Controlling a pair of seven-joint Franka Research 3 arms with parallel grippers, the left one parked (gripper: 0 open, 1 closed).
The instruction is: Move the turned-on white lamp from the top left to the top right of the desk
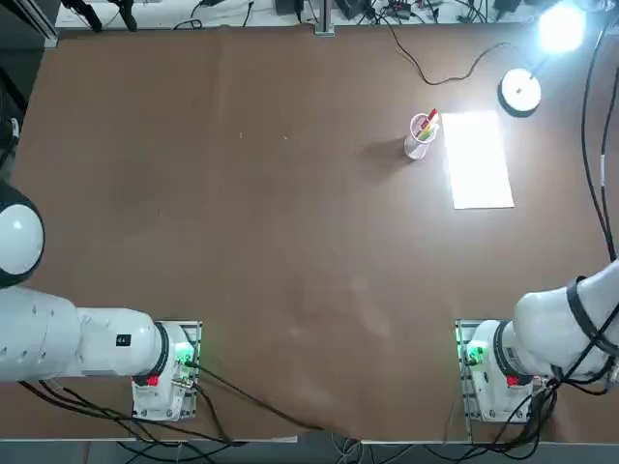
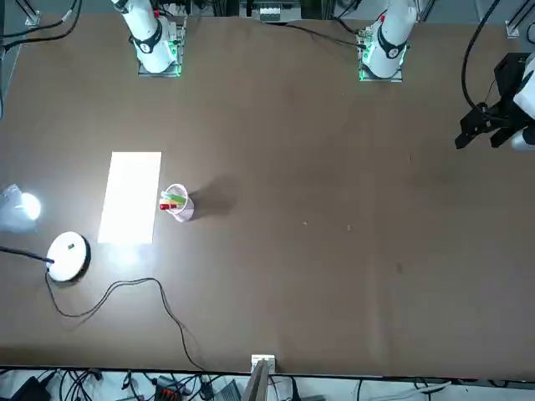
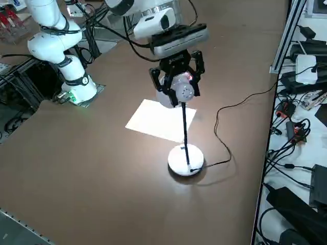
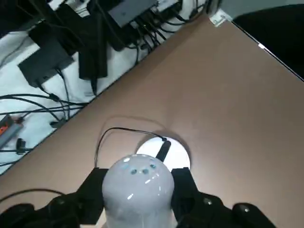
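The white lamp is at the far right corner of the brown desk (image 1: 290,251), its disc base (image 1: 519,92) just above the surface and its head (image 1: 561,27) glowing. From the right side, its slim neck (image 3: 184,127) rises from the base (image 3: 186,160) to the head (image 3: 177,92). My right gripper (image 3: 177,76) sits over that head with a black finger on each side. In the wrist view, the rounded white head (image 4: 137,190) fills the gap of the gripper (image 4: 138,178), both fingers touching it. The black cord (image 1: 445,72) trails across the desk toward its far edge.
A white sheet of paper (image 1: 479,159) lies just nearer than the lamp base, with a clear cup of pens (image 1: 421,133) at its left. Cables and power gear (image 3: 301,132) crowd the floor beyond the desk's far edge.
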